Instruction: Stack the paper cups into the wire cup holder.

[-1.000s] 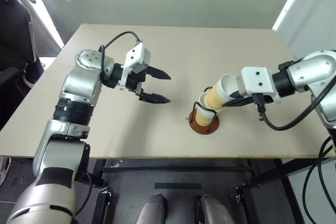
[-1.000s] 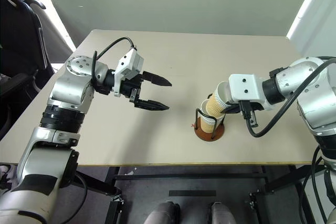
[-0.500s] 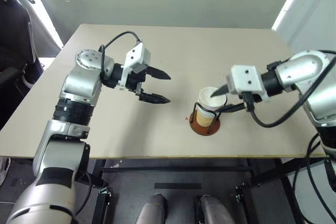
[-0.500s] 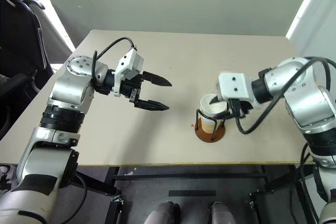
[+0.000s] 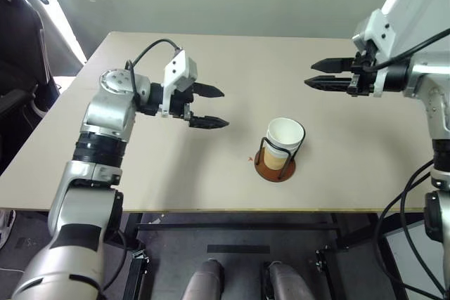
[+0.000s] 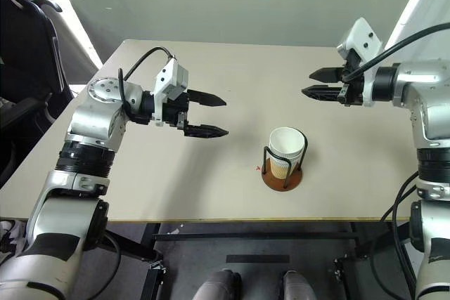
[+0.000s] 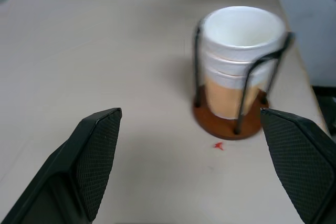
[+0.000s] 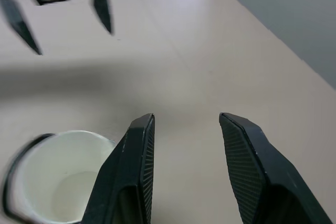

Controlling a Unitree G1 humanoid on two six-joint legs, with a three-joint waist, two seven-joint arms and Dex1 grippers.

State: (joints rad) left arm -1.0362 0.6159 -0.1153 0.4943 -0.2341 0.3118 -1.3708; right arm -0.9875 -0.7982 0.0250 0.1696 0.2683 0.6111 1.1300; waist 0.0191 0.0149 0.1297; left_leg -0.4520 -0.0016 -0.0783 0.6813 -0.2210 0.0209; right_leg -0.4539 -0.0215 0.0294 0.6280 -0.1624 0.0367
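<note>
Left eye view | cups (image 5: 285,142) upright in holder (image 5: 275,166) on counter (image 5: 140,166); between both empty, parted end effectors: left (image 5: 209,107), right (image 5: 322,74)

Light is even and fairly bright over the table (image 5: 211,166). 2 bright strips glare at the far corners behind the table, left and right. The holder (image 5: 275,163) casts only a faint, soft shadow. In the right wrist view the cups (image 8: 60,182) and the left gripper (image 8: 58,3) are smeared with blur; in the left wrist view, that gripper's near fingers (image 7: 94,150) are soft.
</note>
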